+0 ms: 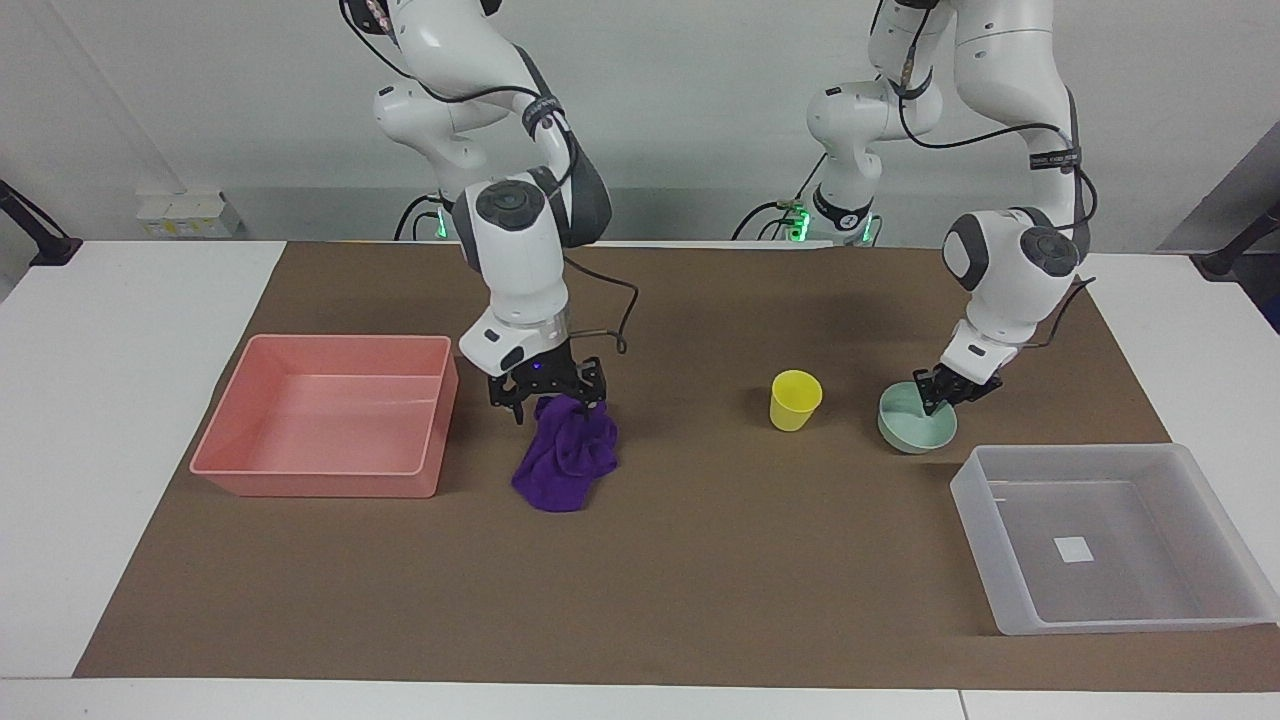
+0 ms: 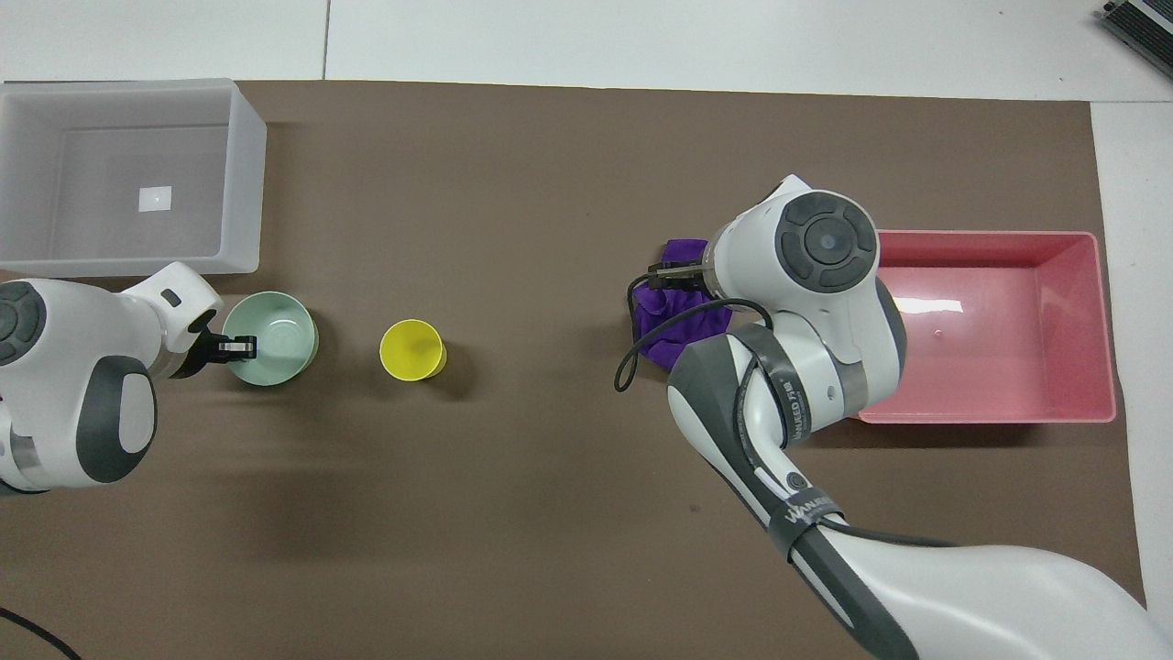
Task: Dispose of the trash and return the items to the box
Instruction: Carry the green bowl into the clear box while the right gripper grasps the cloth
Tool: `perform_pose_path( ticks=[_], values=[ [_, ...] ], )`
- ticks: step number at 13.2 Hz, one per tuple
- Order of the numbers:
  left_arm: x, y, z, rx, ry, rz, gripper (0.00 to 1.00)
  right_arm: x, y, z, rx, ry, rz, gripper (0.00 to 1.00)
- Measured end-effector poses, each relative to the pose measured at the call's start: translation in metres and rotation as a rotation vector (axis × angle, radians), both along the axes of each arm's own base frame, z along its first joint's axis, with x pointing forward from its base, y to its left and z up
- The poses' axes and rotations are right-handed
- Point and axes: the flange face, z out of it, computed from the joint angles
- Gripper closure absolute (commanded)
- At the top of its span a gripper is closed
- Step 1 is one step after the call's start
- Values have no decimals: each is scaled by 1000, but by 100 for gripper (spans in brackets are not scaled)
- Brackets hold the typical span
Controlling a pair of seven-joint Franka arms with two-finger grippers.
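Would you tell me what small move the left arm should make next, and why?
Probably lift: the left gripper is still closing on the mint bowl at its rim, while the translucent box waits beside it. The right gripper sits open over the purple rag.

A white table [image 1: 120, 330] is covered by a brown mat [image 1: 700, 560]. A plain pale grey wall [image 1: 700, 100] is seen above the table's edge, and everything is evenly lit.

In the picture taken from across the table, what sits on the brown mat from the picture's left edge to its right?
Pink tub → purple rag → yellow cup → green bowl → clear box.
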Motion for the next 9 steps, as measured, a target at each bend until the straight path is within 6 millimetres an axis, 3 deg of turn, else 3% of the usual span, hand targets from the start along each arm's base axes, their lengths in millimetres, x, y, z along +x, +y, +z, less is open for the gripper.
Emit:
perform_pose_path(
  ticks=[3,9],
  values=[
    [6,-3,27,1,5,-6,100,-8,22,-44,-15,32,36,0],
    [37,1,123,-9,15,2,100,-20,18,-72,-34,71,39,0]
  ],
)
